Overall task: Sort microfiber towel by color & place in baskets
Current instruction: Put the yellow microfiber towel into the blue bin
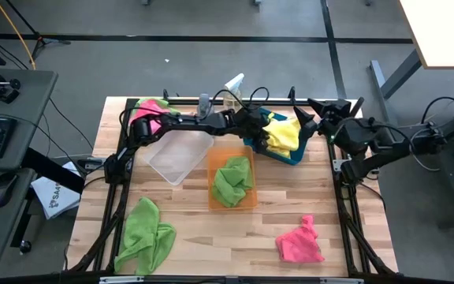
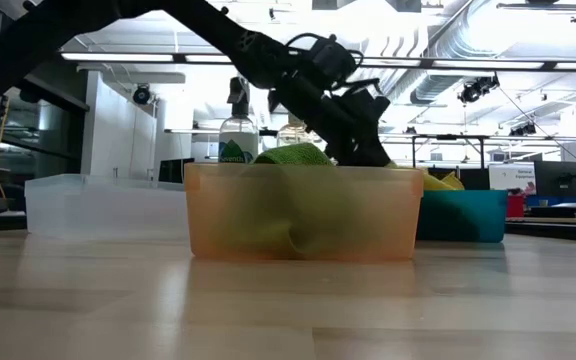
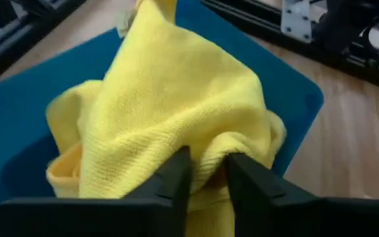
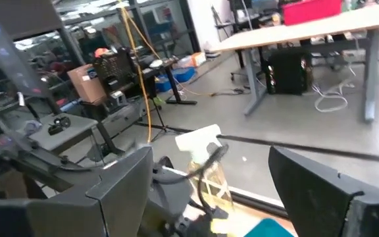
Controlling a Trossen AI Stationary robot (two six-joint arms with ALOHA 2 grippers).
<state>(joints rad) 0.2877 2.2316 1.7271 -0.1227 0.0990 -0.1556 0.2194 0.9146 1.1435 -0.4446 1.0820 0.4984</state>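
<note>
My left gripper [image 3: 207, 163] reaches over the solid blue basket [image 1: 293, 157] at the far right of the table and is opening to let go of a yellow microfiber towel [image 3: 170, 105] that lies bunched inside it. A lime green towel [image 1: 232, 180] sits in the translucent orange basket [image 1: 212, 200]. The clear basket [image 1: 181, 155] stands to its left. Another green towel [image 1: 145, 236] and a pink towel [image 1: 299, 241] lie on the near part of the table. A second pink towel [image 1: 151, 111] lies at the far left corner. My right gripper [image 4: 209, 178] waits open at the far right, above the table. My left gripper is releasing a raised fold of the yellow towel [image 3: 210, 150] from between its two fingers, coming slanting down from the table's left. The rest of the towel spreads out in a heap on the blue basket's floor [image 3: 18, 112].
Two spray bottles [image 1: 234, 84] [image 1: 203, 102] stand at the table's far edge behind the baskets. A black frame [image 1: 347, 213] runs along the table's sides. The three baskets crowd the far middle, and bare wood [image 1: 227, 244] lies between the two near towels.
</note>
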